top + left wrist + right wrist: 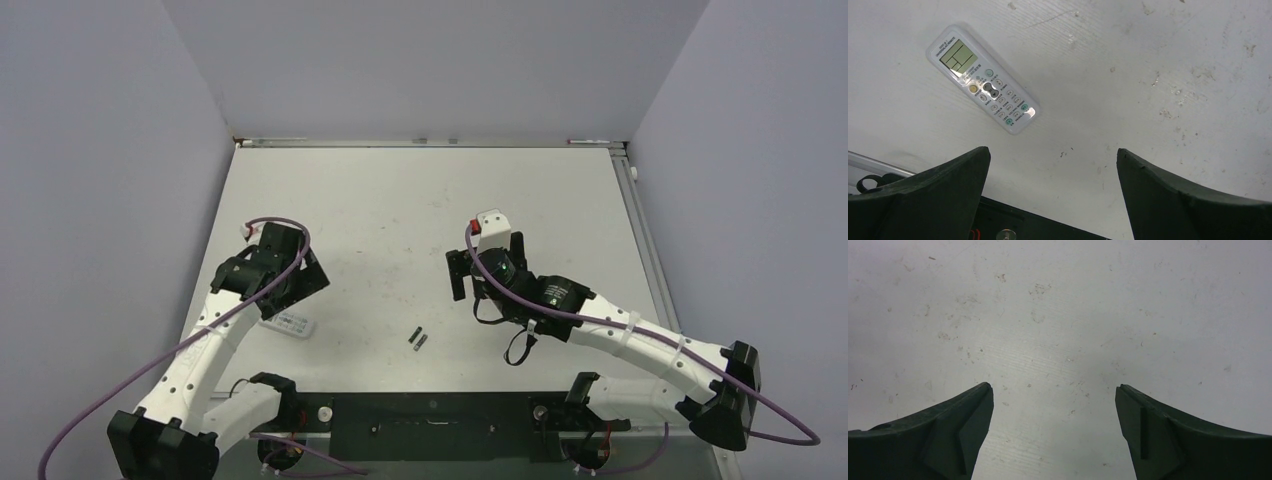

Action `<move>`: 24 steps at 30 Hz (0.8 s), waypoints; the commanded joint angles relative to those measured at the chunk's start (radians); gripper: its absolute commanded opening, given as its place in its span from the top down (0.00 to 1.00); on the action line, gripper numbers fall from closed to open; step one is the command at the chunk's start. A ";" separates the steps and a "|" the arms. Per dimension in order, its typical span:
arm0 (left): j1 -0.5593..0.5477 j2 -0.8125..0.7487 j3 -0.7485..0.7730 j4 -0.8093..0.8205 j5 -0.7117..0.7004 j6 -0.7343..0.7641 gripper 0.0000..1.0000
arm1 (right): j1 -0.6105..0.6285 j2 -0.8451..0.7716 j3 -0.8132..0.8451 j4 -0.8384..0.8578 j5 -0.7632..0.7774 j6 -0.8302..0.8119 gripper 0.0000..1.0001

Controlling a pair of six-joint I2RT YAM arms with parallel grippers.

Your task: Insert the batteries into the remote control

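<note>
Arms (200,352) hover bent above table (400,200), fingers (938,195) splayed.

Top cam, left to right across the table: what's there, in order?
remote control → batteries → right gripper. Left gripper left out: it overlaps the remote control in that view.

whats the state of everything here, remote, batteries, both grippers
remote control, lying flat on the table, button face up
batteries, both loose on the table, side by side, not in the remote
left gripper, open, empty
right gripper, open, empty
</note>
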 commanded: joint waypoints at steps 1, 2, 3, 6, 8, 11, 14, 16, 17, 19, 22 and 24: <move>0.035 -0.014 -0.037 -0.023 -0.049 -0.192 0.04 | -0.001 0.012 -0.008 0.018 -0.025 0.015 0.08; 0.042 -0.014 -0.045 -0.021 -0.050 -0.207 0.04 | -0.001 0.014 -0.009 0.019 -0.026 0.017 0.08; 0.050 -0.012 -0.054 -0.020 -0.050 -0.222 0.04 | -0.001 0.017 -0.009 0.019 -0.028 0.019 0.08; 0.076 0.000 -0.073 -0.024 -0.039 -0.263 0.04 | 0.000 0.023 -0.010 0.017 -0.037 0.025 0.08; 0.100 0.011 -0.091 -0.015 -0.016 -0.274 0.04 | 0.000 0.025 -0.012 0.016 -0.040 0.028 0.08; 0.142 0.025 -0.127 0.014 0.035 -0.282 0.04 | 0.000 0.029 -0.015 0.013 -0.040 0.030 0.08; 0.185 0.035 -0.160 0.036 0.063 -0.291 0.04 | 0.000 0.029 -0.016 0.011 -0.042 0.035 0.08; 0.205 0.037 -0.181 0.053 0.061 -0.296 0.04 | 0.000 0.028 -0.020 0.010 -0.043 0.041 0.08; 0.213 0.038 -0.190 0.060 0.058 -0.300 0.04 | 0.000 0.026 -0.023 0.010 -0.044 0.042 0.08; 0.229 0.040 -0.209 0.073 0.056 -0.304 0.04 | 0.000 0.027 -0.027 0.012 -0.044 0.042 0.08; 0.249 0.052 -0.231 0.091 0.042 -0.308 0.04 | 0.000 0.029 -0.027 0.009 -0.036 0.045 0.08; 0.264 0.061 -0.246 0.101 0.036 -0.312 0.04 | 0.000 0.029 -0.026 0.010 -0.033 0.047 0.08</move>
